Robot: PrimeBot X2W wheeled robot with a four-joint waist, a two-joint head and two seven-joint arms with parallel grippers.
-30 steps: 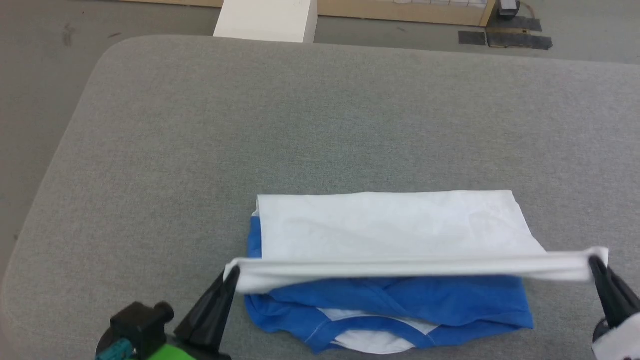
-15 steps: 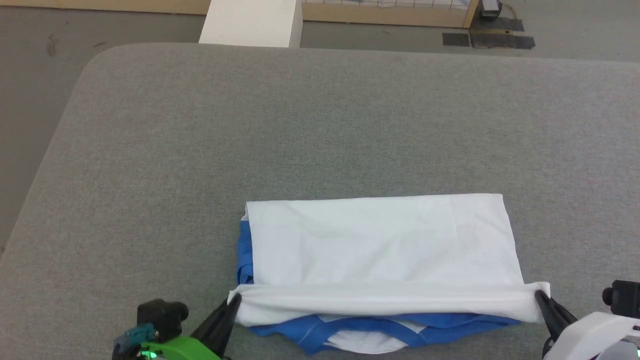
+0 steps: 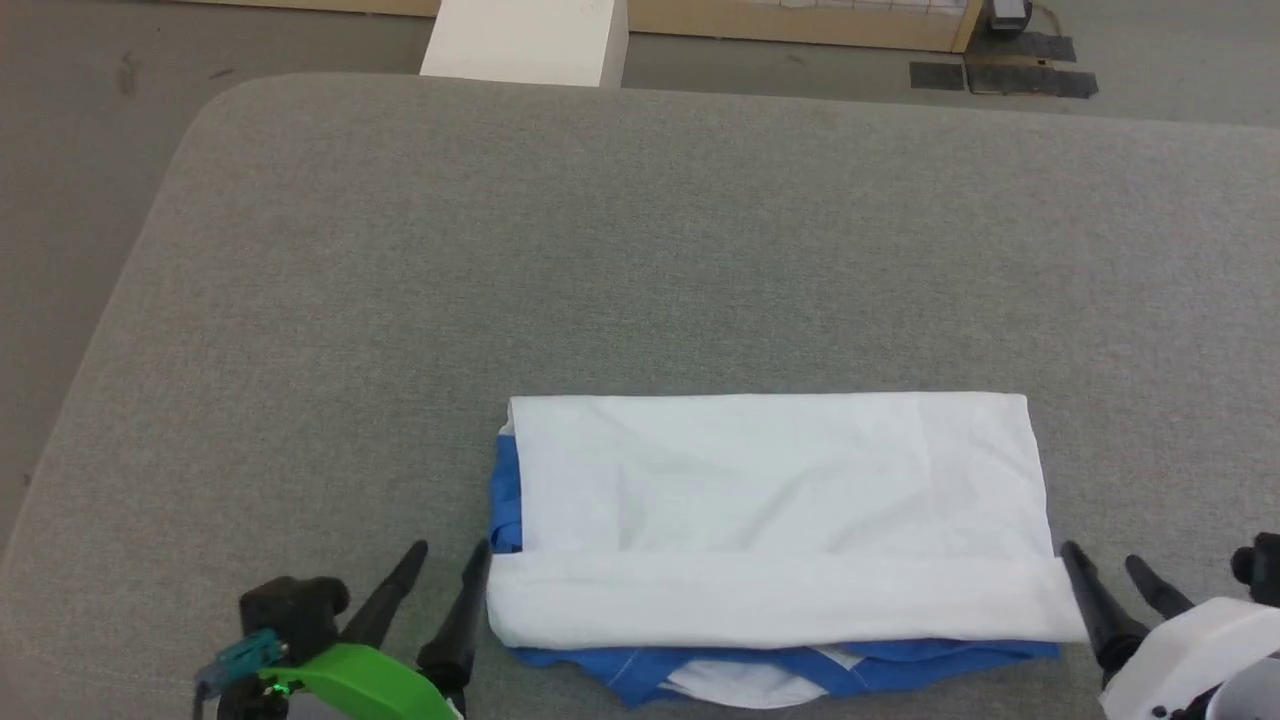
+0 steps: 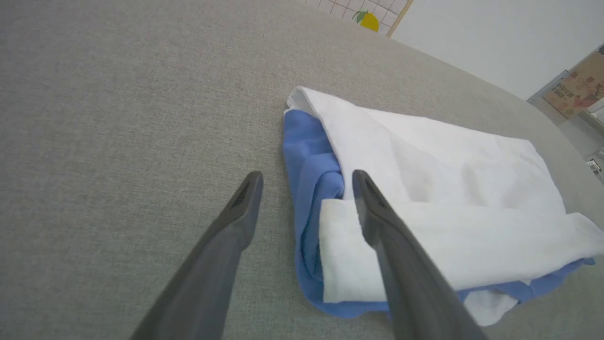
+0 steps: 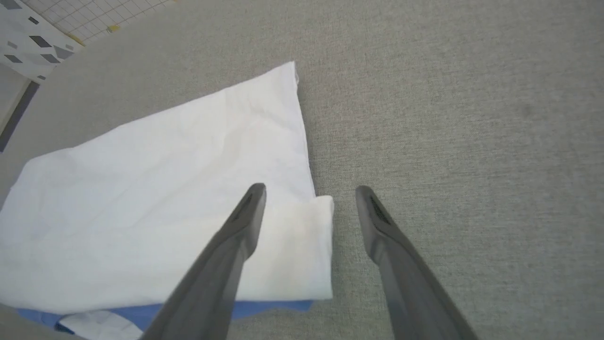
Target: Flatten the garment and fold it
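The shirt [image 3: 770, 500] lay folded into a flat rectangle near the front edge of the grey table [image 3: 600, 250]. White cloth was on top, with blue showing at its left end and along the near edge. The left gripper [image 3: 450, 548] stood spread wide just beside the left end, gripping nothing. The right gripper [image 3: 1100, 555] was likewise spread and empty at the right end.

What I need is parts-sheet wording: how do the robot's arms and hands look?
The left hand has two long, dark, tapering fingers on a green shell with a black block and a teal plug. The right hand has matching dark fingers on a white shell, with a black knob beside it.
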